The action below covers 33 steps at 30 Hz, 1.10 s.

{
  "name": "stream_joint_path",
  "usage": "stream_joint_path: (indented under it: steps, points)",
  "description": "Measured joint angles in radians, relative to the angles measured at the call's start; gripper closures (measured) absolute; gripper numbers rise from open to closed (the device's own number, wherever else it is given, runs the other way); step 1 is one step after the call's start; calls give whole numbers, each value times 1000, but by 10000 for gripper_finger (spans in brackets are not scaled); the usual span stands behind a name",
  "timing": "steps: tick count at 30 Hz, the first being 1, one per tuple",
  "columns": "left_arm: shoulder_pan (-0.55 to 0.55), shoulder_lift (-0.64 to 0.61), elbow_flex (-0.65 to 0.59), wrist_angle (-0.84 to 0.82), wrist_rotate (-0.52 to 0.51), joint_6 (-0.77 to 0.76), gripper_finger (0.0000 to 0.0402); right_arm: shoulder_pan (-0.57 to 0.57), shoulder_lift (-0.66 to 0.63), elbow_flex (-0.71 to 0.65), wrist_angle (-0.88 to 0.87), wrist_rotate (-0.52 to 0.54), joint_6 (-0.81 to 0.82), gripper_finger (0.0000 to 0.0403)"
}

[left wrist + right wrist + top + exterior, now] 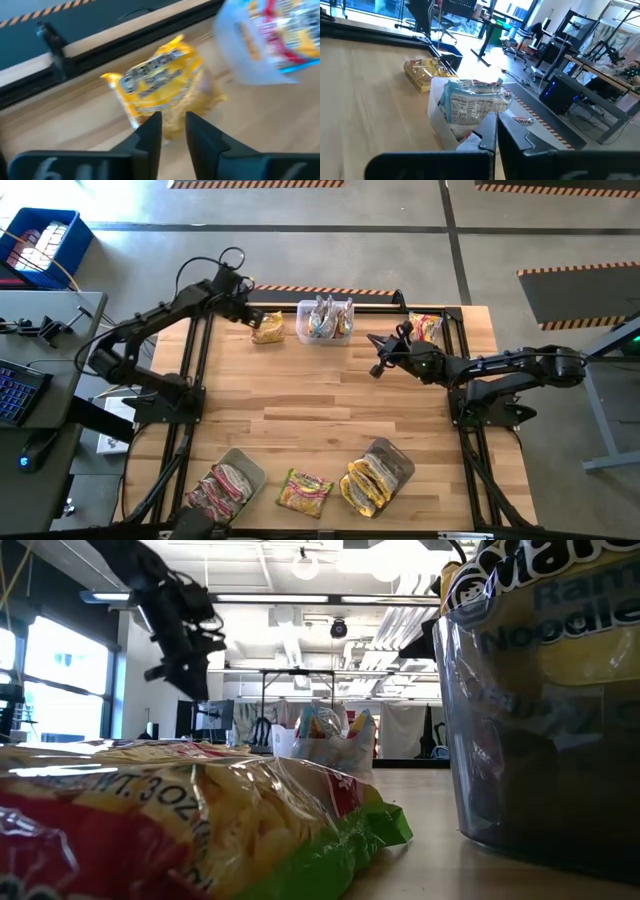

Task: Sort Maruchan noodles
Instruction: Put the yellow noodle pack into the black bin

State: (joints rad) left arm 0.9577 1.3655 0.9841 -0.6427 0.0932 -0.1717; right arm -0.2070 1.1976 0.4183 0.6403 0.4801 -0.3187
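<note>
A yellow-orange noodle packet (267,328) (165,87) lies flat near the table's far edge. My left gripper (248,314) (172,131) hangs just left of and above it, open by a narrow gap; in the low view it (190,680) is well off the table. A clear tub (325,320) (451,117) to the packet's right holds greenish-silver packets (475,100) standing on edge. My right gripper (379,358) (496,131) is shut and empty, to the right of that tub. Another packet (425,328) lies at the far right.
Along the near edge stand a tub (228,480) of pink-red packets, a loose yellow-green packet (305,492) (200,820), and a tub (378,473) (540,740) of yellow packets. Bare wood lies between the two rows. A black frame rail (100,47) runs along the far edge.
</note>
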Motion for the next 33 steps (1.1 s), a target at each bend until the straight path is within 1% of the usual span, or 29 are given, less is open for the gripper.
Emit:
stream_joint_path:
  steps: [7, 10, 14, 19, 25, 27, 30, 33]
  points:
    - [68, 98, -1, 25, -9, 41, 263, 0, 0, 0, 0, -19, 6, 403]
    - [84, 150, 13, 14, -9, 71, 248, 0, 0, 0, 0, -19, 5, 403]
    - [95, 200, 77, -15, -18, 123, 240, 0, 0, 0, 0, -19, 5, 403]
    - [99, 285, 219, -122, -25, 224, 242, 0, 0, 0, 0, -19, 5, 403]
    - [103, 459, 447, -363, -25, 459, 243, 0, 0, 0, 0, -20, 5, 403]
    - [103, 515, 507, -410, -25, 515, 243, 0, 0, 0, -1, -20, 5, 403]
    - [98, 576, 568, -449, -26, 559, 243, 0, 0, 0, -4, -20, 5, 403]
    - [93, 613, 604, -464, -38, 568, 243, 0, 0, 0, -5, -19, 4, 403]
